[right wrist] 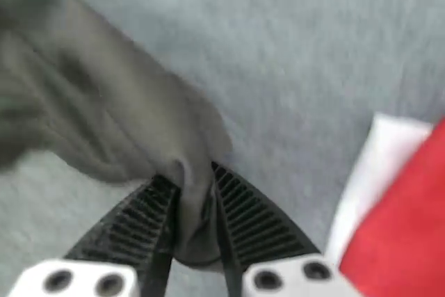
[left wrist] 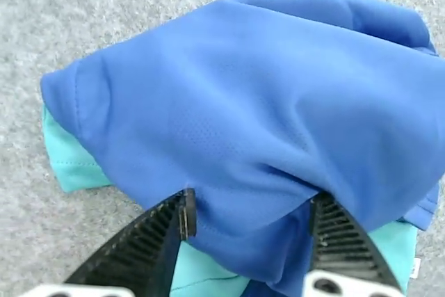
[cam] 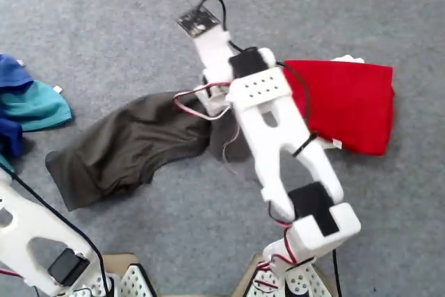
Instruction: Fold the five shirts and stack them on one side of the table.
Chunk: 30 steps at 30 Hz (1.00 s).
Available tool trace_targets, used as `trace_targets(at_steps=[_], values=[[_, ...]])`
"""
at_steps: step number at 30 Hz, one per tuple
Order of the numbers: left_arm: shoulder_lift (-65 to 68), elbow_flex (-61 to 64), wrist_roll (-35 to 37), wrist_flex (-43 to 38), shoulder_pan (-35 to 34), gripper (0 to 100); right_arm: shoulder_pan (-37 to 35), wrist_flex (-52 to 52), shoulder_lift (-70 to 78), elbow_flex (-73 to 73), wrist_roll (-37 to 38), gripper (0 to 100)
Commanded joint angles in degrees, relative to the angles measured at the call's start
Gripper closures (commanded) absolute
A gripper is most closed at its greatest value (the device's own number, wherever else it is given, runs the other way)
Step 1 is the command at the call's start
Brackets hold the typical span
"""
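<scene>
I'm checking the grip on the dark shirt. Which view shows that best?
The right wrist view: the right gripper is shut on a fold of the dark shirt. The high view gives the shirt's whole crumpled spread; the left wrist view faces the blue shirt.

Five shirts: red shirt [cam: 344,106], white shirt [right wrist: 379,172], dark grey shirt [cam: 132,147], blue shirt [left wrist: 264,102], teal shirt [cam: 36,106]. Two arms [cam: 278,137] [cam: 31,231].

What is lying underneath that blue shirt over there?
A teal shirt: its edges stick out from beneath the blue shirt. Most of it is covered, so whether anything else lies below cannot be seen.
</scene>
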Motion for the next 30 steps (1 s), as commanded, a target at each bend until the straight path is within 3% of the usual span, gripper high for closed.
trace_targets(at_steps=[1,5,8,12,15,23,30], values=[[-1.1,-2.5,-2.5,0.7,-0.6,72,2.4,1.9,0.7,-0.4,4.9,94.7],[-1.1,-2.5,-2.8,0.7,-0.6,72,1.2,4.6,0.0,-2.8,9.5,74.7],[-1.4,-0.8,-2.8,0.7,-1.2,72,-0.6,7.2,-1.0,-7.4,10.3,68.1],[-1.8,2.2,-2.8,0.7,-2.2,72,-4.7,9.1,-1.8,-14.1,10.3,68.1],[-1.8,3.4,-2.8,0.7,-3.4,72,-12.3,11.3,-1.5,-15.7,10.3,70.2],[-1.8,3.6,-3.0,0.7,-6.5,72,-30.4,7.5,1.9,-9.7,10.7,93.2],[-1.7,3.6,-7.6,0.7,-8.1,72,-38.4,0.5,10.2,-2.9,10.8,82.6]])
